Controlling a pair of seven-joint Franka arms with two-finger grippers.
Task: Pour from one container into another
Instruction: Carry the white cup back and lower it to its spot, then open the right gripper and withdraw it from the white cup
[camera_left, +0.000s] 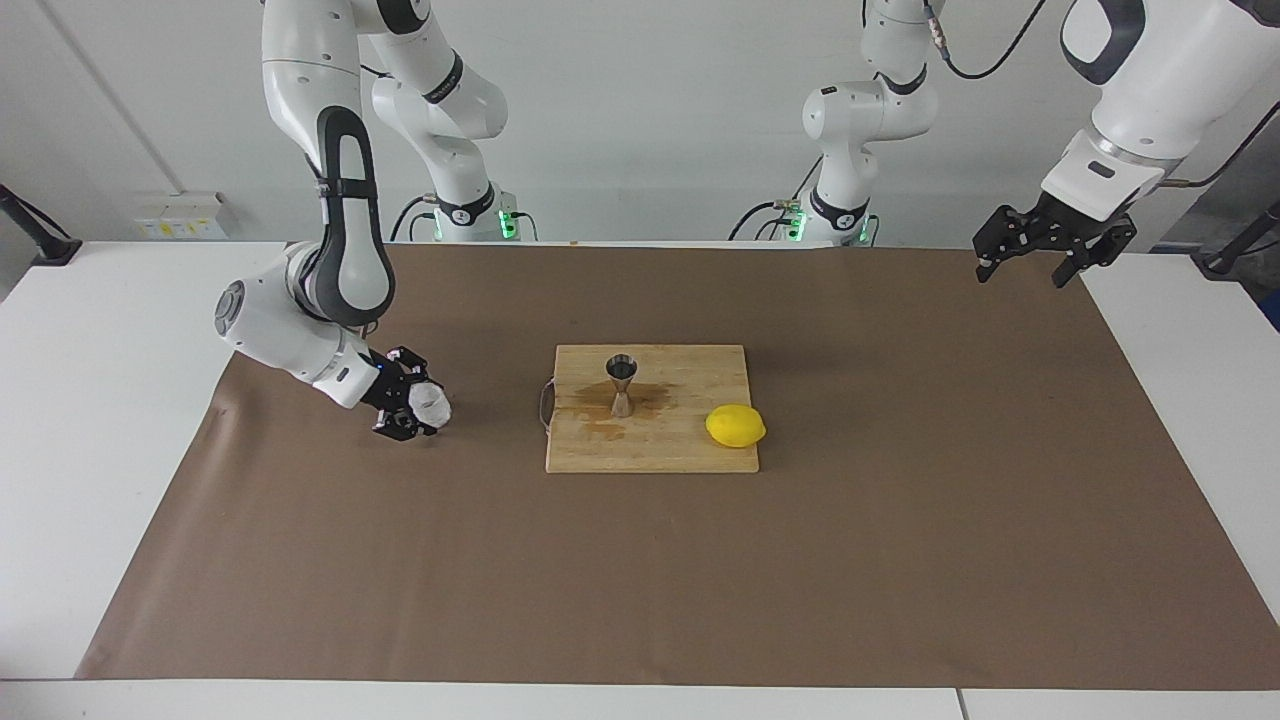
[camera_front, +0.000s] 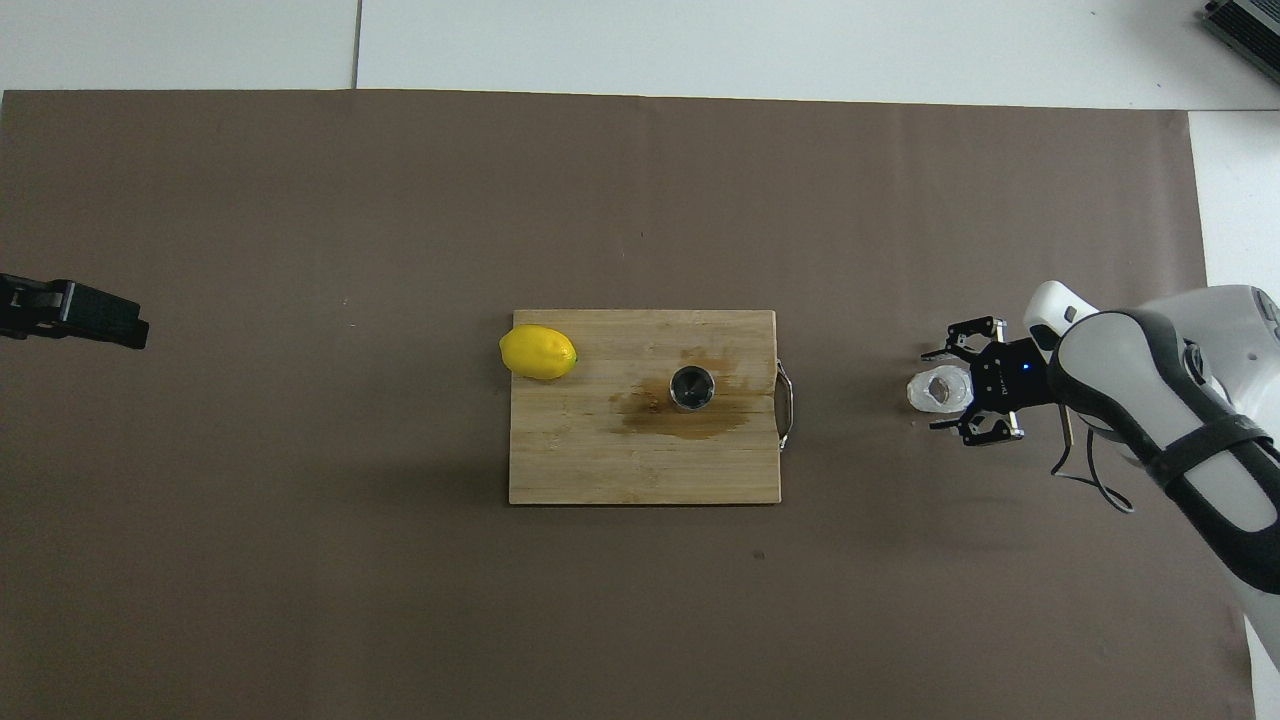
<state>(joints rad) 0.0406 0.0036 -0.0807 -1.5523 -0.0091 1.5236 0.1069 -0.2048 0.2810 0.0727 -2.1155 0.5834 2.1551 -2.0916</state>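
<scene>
The clear glass cup (camera_left: 433, 406) stands on the brown mat toward the right arm's end of the table, apart from the cutting board; it also shows in the overhead view (camera_front: 938, 390). My right gripper (camera_left: 420, 398) (camera_front: 936, 390) is low at the mat, open, with its fingers on either side of the cup and a gap showing. The steel jigger (camera_left: 621, 385) (camera_front: 691, 388) stands upright on the board. My left gripper (camera_left: 1050, 262) (camera_front: 75, 315) waits open and empty, raised over the left arm's end of the mat.
The wooden cutting board (camera_left: 660, 450) (camera_front: 600, 460) lies mid-table with a wet brown stain around the jigger and a metal handle on its edge toward the cup. A yellow lemon (camera_left: 736, 426) (camera_front: 538, 352) lies on the board's corner toward the left arm's end.
</scene>
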